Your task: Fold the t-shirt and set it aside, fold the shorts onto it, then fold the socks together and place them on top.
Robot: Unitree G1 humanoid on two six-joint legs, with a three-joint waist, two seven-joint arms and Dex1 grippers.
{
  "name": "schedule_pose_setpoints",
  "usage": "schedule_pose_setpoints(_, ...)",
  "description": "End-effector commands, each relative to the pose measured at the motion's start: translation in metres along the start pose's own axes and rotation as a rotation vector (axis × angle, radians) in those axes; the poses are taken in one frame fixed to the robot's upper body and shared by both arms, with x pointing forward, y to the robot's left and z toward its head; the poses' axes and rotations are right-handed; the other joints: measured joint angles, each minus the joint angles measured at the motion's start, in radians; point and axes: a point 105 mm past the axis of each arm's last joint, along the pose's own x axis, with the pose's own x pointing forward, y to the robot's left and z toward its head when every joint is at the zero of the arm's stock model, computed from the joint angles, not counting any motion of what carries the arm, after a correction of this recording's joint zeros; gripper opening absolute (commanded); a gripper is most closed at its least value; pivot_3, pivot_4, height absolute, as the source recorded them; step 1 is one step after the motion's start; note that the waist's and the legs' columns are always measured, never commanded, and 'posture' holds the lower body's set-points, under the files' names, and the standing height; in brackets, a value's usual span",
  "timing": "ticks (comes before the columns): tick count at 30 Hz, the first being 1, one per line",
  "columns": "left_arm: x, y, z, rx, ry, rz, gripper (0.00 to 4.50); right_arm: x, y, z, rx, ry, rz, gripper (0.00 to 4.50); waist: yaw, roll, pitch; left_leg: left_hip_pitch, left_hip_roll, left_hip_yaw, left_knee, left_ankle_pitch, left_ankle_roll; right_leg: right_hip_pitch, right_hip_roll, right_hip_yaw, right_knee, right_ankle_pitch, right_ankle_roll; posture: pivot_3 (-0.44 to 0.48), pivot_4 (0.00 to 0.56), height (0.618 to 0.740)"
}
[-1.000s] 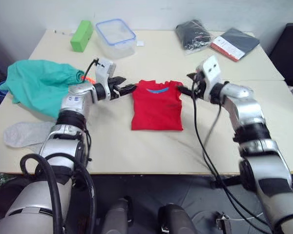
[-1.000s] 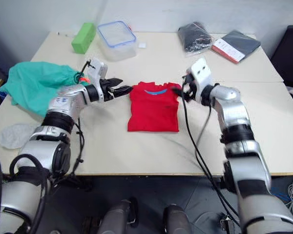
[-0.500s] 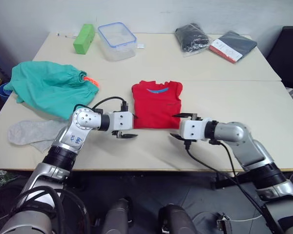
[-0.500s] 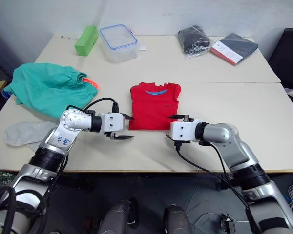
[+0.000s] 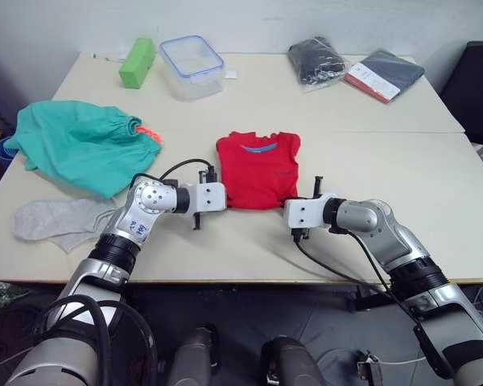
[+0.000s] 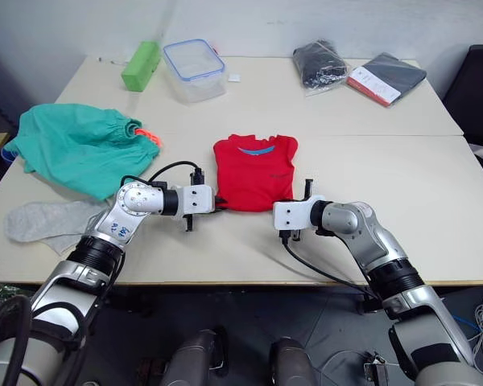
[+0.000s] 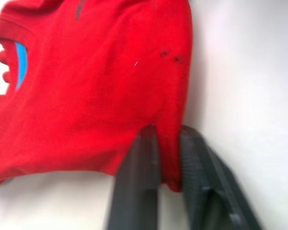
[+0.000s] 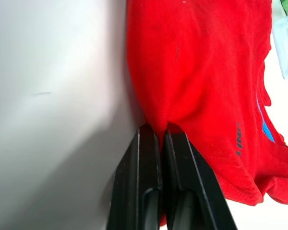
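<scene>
T-shirt (image 5: 258, 171): red, already folded to a compact square, lying flat on the tabletop (image 5: 225, 241) between the two end effectors, its near hem caught at both corners.
Socks (image 5: 52, 221): light grey, well out beyond the left end effector on its outer side, untouched.
Shorts (image 5: 80, 145): teal, in a loose heap beyond and outboard of the left end effector, orange drawstring poking out.
Left end effector (image 7: 168, 158): clamped on the shirt's near-left corner, red cloth pinched between both fingers.
Right end effector (image 8: 162, 139): fingers pressed together on the near-right corner, a thin fold of cloth caught in them.
Step in hand: shifting the folded shirt, I'd say a pull toward the near table edge, with both grips set.
Next move: likely draw both corners together toward the near table edge, keep the hem taut and even, then release.
Risk: an uneven pull could skew the fold.
</scene>
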Motion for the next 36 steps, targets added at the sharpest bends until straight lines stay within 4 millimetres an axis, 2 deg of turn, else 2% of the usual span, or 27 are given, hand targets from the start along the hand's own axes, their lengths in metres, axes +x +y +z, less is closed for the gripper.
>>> schedule_pose_setpoints(1,-0.015,-0.015,0.02,-0.044,-0.093,-0.091,0.08,-0.019,0.001,0.025,0.025,-0.124,0.052,0.0,-0.001,0.0,0.0,-0.001,0.0,0.0,-0.001,0.0,0.0,-0.001,0.0,0.0,-0.001,0.0,0.0,0.0,0.15,0.74)
schedule_pose_setpoints(3,-0.026,-0.029,0.027,-0.077,-0.12,-0.156,0.08,-0.033,0.012,0.038,0.048,-0.179,0.12,0.0,-0.001,0.0,0.0,-0.001,0.0,0.0,-0.002,-0.001,-0.001,0.0,0.0,0.0,-0.002,0.0,0.0,0.0,0.15,0.74)
schedule_pose_setpoints(6,-0.047,-0.067,0.032,-0.128,-0.112,-0.315,0.08,-0.052,0.032,0.052,0.055,-0.221,0.174,0.0,-0.002,0.0,0.0,-0.001,0.001,-0.002,-0.002,-0.001,-0.001,0.001,0.001,0.0,-0.004,0.0,0.0,0.0,0.15,0.74)
schedule_pose_setpoints(7,-0.05,-0.074,0.033,-0.139,-0.107,-0.345,0.08,-0.056,0.037,0.055,0.057,-0.226,0.181,0.0,-0.002,0.0,0.0,-0.001,0.001,-0.002,-0.002,-0.001,-0.001,0.001,0.001,0.0,-0.004,0.0,0.0,0.0,0.15,0.74)
schedule_pose_setpoints(11,-0.048,-0.074,0.023,-0.209,-0.037,-0.25,0.08,-0.06,0.05,0.05,0.065,-0.173,0.145,0.0,0.003,0.0,0.0,0.001,0.001,-0.004,-0.001,-0.002,-0.001,0.004,0.001,-0.001,-0.004,0.0,-0.001,0.0,0.15,0.74)
schedule_pose_setpoints(14,-0.047,-0.073,0.023,-0.262,-0.046,-0.224,0.08,-0.063,0.053,0.045,0.059,-0.131,0.138,0.0,0.007,0.0,0.0,0.0,0.0,-0.005,0.0,-0.002,0.0,0.004,0.0,-0.001,-0.004,0.0,0.0,0.0,0.15,0.74)
schedule_pose_setpoints(15,-0.048,-0.075,0.023,-0.289,-0.054,-0.228,0.26,-0.066,0.053,0.046,0.075,-0.129,0.132,0.48,0.008,0.0,0.0,0.0,0.0,-0.005,-0.001,-0.002,0.0,0.003,0.0,-0.001,-0.003,0.0,0.0,0.0,0.15,0.74)
schedule_pose_setpoints(17,-0.051,-0.079,0.023,-0.335,-0.058,-0.229,0.72,-0.071,0.053,0.05,0.119,-0.129,0.124,0.95,0.008,0.0,0.0,-0.001,0.0,-0.005,-0.001,-0.002,-0.001,0.003,0.001,-0.001,-0.004,0.0,-0.001,0.0,0.15,0.74)
schedule_pose_setpoints(21,-0.074,-0.079,0.023,-0.444,-0.085,-0.2,1.91,-0.09,0.048,0.06,0.287,-0.152,0.105,2.28,-0.001,0.0,0.0,-0.001,0.001,-0.006,-0.002,-0.002,-0.002,0.003,0.001,-0.002,-0.005,-0.001,-0.001,0.0,0.15,0.74)
schedule_pose_setpoints(23,-0.093,-0.064,0.043,-0.587,-0.218,-0.184,2.49,-0.098,0.025,0.072,0.524,-0.226,0.031,2.93,-0.002,0.0,0.0,0.0,0.001,-0.006,-0.002,-0.002,-0.003,0.003,0.002,-0.002,-0.004,-0.001,-0.001,0.0,0.15,0.74)
schedule_pose_setpoints(24,-0.101,-0.056,0.053,-0.642,-0.282,-0.18,2.84,-0.1,0.015,0.076,0.607,-0.254,0.004,2.98,-0.002,0.0,0.0,-0.001,0.002,-0.006,-0.002,-0.001,-0.003,0.003,0.002,-0.002,-0.004,-0.001,-0.002,0.0,0.15,0.74)
schedule_pose_setpoints(25,-0.104,-0.046,0.06,-0.675,-0.325,-0.16,3.1,-0.098,0.007,0.078,0.667,-0.271,-0.013,2.98,-0.002,0.0,0.0,-0.001,0.002,-0.007,-0.001,-0.001,-0.003,0.003,0.002,-0.002,-0.003,-0.001,-0.002,0.0,0.15,0.74)
schedule_pose_setpoints(26,-0.102,-0.039,0.062,-0.686,-0.334,-0.137,3.1,-0.094,0.002,0.079,0.711,-0.281,-0.019,2.98,-0.001,0.0,0.0,-0.001,0.002,-0.008,-0.002,-0.002,-0.002,0.003,0.002,-0.002,-0.003,-0.001,-0.002,0.0,0.15,0.74)
schedule_pose_setpoints(27,-0.095,-0.035,0.056,-0.666,-0.286,-0.107,3.13,-0.089,0.0,0.08,0.746,-0.282,-0.014,2.8,0.001,0.0,0.0,0.0,0.001,-0.01,-0.001,-0.001,-0.002,0.004,0.002,-0.002,-0.002,-0.001,-0.002,0.0,0.15,0.74)
schedule_pose_setpoints(29,-0.074,-0.036,0.032,-0.51,-0.105,-0.058,3.13,-0.079,0.003,0.075,0.773,-0.238,0.015,2.28,0.008,0.003,-0.002,0.001,0.0,-0.011,-0.001,-0.001,-0.002,0.005,0.002,-0.003,-0.003,-0.001,-0.002,0.0,0.15,0.74)
schedule_pose_setpoints(31,-0.06,-0.04,0.018,-0.47,-0.05,-0.067,2.75,-0.073,0.012,0.069,0.746,-0.186,0.051,1.63,0.016,0.004,-0.002,0.002,-0.002,-0.009,-0.003,-0.003,-0.001,0.008,0.001,-0.002,-0.008,0.0,-0.001,0.0,0.15,0.74)
schedule_pose_setpoints(35,-0.04,-0.037,0.024,-0.476,-0.114,-0.103,1.56,-0.047,0.023,0.063,0.728,-0.143,0.08,0.15,0.024,0.002,-0.001,-0.006,-0.001,-0.006,-0.001,-0.004,-0.001,0.0,0.001,-0.001,-0.008,0.0,-0.001,0.0,0.15,0.74)
schedule_pose_setpoints(36,-0.035,-0.035,0.026,-0.479,-0.124,-0.108,1.25,-0.039,0.026,0.061,0.717,-0.133,0.086,0.0,0.023,0.001,-0.001,-0.006,-0.001,-0.006,0.0,-0.004,-0.001,0.0,0.002,-0.001,-0.007,0.0,-0.001,0.0,0.15,0.74)
